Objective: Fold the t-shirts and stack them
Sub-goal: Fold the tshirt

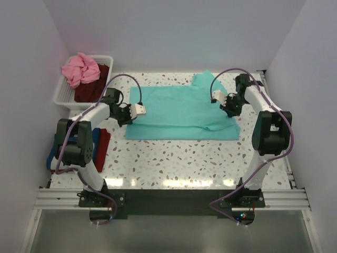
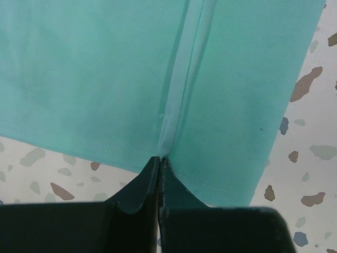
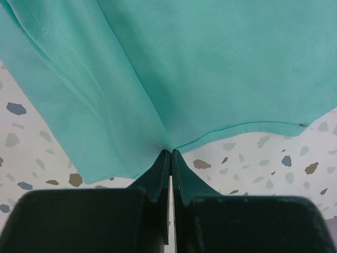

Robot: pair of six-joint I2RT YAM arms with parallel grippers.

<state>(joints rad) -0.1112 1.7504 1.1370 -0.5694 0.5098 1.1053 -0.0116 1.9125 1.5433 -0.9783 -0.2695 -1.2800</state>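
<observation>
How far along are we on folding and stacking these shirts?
Looks done: a red folded cloth and a blue folded cloth lie by the left arm. In hand: left end effector and right end effector each pinch the teal-green cloth t-shirt spread on the table. Left: crumpled pink t-shirt and dark maroon t-shirt wait in the white slatted plastic basket.

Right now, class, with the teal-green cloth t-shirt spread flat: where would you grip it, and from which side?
I'd pinch the teal-green cloth t-shirt at its end edges, low from either side: lying flat on the speckled table, it offers only edges. The left hand and right hand are shut there.
</observation>
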